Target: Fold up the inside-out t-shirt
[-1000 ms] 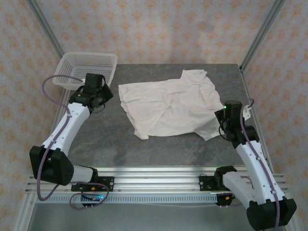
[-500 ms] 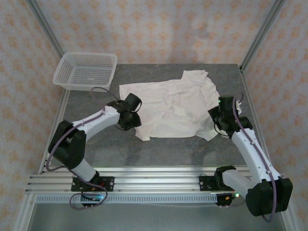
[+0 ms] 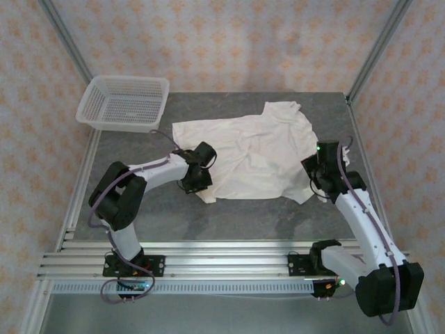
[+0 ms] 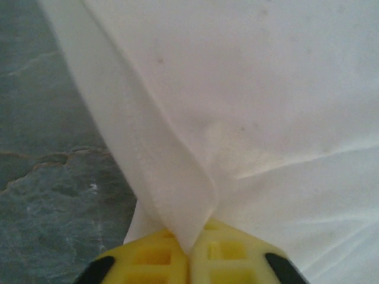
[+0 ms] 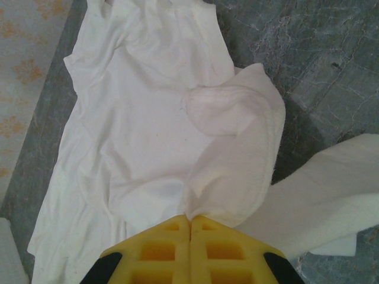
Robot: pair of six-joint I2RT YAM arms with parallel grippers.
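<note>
Top external view: at the far left corner of the tabletop (image 3: 139, 216) sits a white mesh basket (image 3: 94, 115), apart from the cloth. In front of it the left arm (image 3: 156, 170) reaches across to the near left edge of the inside-out t-shirt (image 3: 257, 149), and the left jaws are down on that edge. In the left wrist view the yellow fingertips (image 4: 157, 260) are pressed together with a raised fold of the t-shirt (image 4: 249, 89) pinched between them, and the grey stone tabletop (image 4: 47, 177) is bare to the left of the fold. The shirt lies spread and wrinkled over the middle and far right of the tabletop, with one bunched end toward the far right. At its near right corner the right arm (image 3: 358, 209) bends in, and the right jaws meet the cloth there. In the right wrist view the yellow fingertips (image 5: 219, 248) are closed tight on a hemmed flap of the t-shirt (image 5: 136, 136), which rises from the flat cloth into the seam between them. The rest of the shirt stretches away to the far left. Another white piece of cloth lies on the tabletop (image 5: 308, 59) to the right of the jaws; I cannot tell how it joins the shirt.
</note>
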